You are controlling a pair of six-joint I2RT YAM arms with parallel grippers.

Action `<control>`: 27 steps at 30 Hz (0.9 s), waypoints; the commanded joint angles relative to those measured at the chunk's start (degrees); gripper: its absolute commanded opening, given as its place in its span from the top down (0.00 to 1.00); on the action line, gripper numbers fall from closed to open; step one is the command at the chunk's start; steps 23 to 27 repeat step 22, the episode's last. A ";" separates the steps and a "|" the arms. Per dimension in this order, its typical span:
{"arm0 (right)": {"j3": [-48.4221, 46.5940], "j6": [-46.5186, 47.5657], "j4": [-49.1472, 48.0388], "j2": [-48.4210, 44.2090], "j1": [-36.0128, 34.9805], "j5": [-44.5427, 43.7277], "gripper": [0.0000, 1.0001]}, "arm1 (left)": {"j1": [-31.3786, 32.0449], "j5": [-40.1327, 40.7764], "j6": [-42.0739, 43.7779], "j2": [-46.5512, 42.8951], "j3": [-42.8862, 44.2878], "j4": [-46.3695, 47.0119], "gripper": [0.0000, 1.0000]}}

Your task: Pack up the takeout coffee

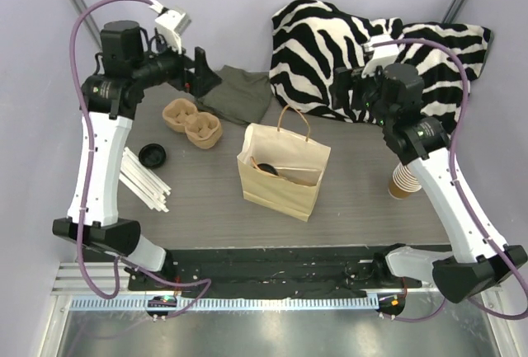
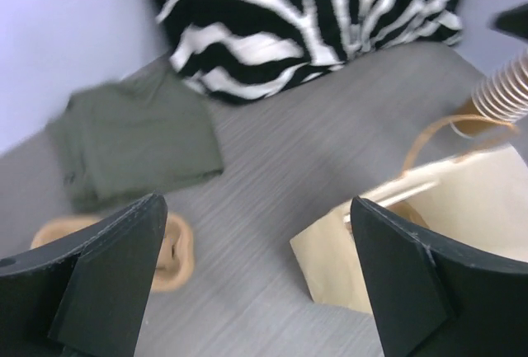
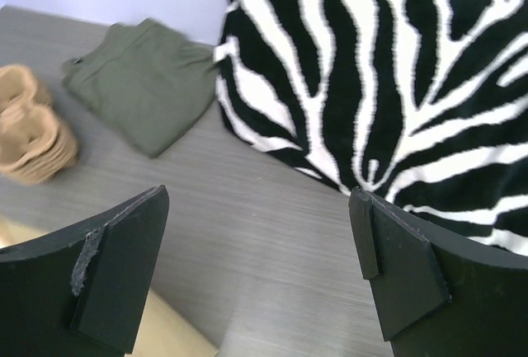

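A tan paper bag (image 1: 283, 177) stands open mid-table. Inside it a brown cup with a black lid (image 1: 266, 167) lies low, mostly hidden by the bag walls; this looks like the takeout coffee. My left gripper (image 1: 203, 72) is open and empty, up at the back left above the pulp cup carrier (image 1: 191, 121). In the left wrist view its fingers (image 2: 111, 274) frame bare table, with the bag (image 2: 429, 233) to the right. My right gripper (image 1: 351, 85) is open and empty, raised at the back right in front of the zebra cloth (image 1: 363, 44). The right wrist view shows only the bag's corner (image 3: 165, 336).
A tall stack of lidless brown cups (image 1: 404, 180) stands right of the bag. A loose black lid (image 1: 152, 156) and white straws (image 1: 144, 180) lie at the left. A folded green cloth (image 1: 239, 93) lies at the back by the carrier.
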State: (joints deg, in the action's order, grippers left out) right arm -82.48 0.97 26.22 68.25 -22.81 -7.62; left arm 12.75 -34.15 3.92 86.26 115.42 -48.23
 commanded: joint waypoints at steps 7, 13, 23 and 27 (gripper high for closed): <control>-2.08 -3.52 3.56 0.31 13.30 11.92 0.00 | -16.68 4.63 -5.41 11.20 4.82 -23.22 0.00; 1.09 -5.01 9.71 -1.54 15.51 11.92 0.00 | -22.42 10.15 -6.39 13.33 -2.02 -26.22 0.00; 2.59 -5.19 11.66 -3.82 16.13 11.39 0.00 | -23.04 13.15 -1.55 6.64 -13.20 -20.76 0.00; 2.59 -5.19 11.66 -3.82 16.13 11.39 0.00 | -23.04 13.15 -1.55 6.64 -13.20 -20.76 0.00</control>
